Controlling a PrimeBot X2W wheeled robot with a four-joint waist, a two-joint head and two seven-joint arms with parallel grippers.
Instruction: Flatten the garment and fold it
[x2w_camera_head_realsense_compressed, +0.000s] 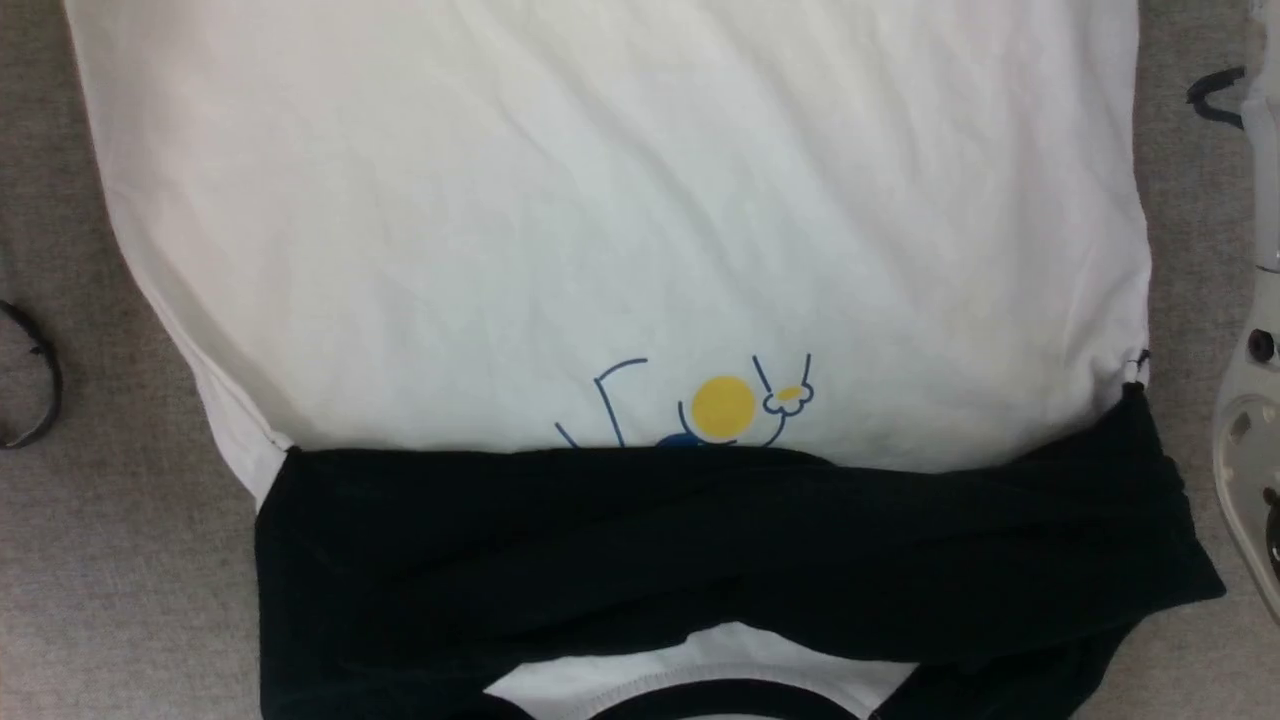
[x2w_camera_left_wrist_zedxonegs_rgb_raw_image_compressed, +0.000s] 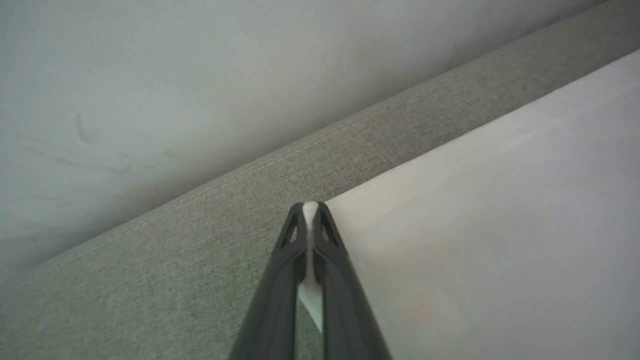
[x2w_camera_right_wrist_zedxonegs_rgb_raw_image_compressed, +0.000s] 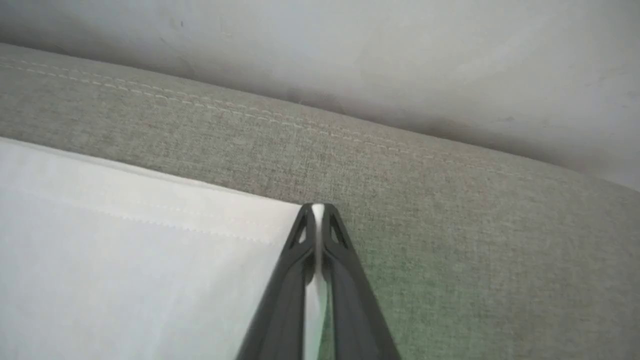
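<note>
A: Clamping the shirt's (x2w_camera_head_realsense_compressed: 600, 220) far hem (x2w_camera_right_wrist_zedxonegs_rgb_raw_image_compressed: 150, 200) corners: left tool (x2w_camera_left_wrist_zedxonegs_rgb_raw_image_compressed: 310, 206), right tool (x2w_camera_right_wrist_zedxonegs_rgb_raw_image_compressed: 318, 206), both closed on white cloth.
B: Lying flat on grey fabric (x2w_camera_head_realsense_compressed: 120, 560), sleeves (x2w_camera_head_realsense_compressed: 700, 540) crossed near. Stay low, keep hem taut, drag away from the collar (x2w_camera_head_realsense_compressed: 720, 697).

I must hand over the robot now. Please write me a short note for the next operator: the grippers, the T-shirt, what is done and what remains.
Left gripper: jaws shut on a white corner of the garment, at its edge on the grey cloth surface.
Right gripper: jaws shut on a white corner at the stitched hem.
Garment: spread front up, lightly wrinkled, collar at the bottom of the head view.
Done: black sleeves folded in across the chest, partly covering the graphic.
Left: probably drag the held corners away from the collar, release, then fold the body.
</note>
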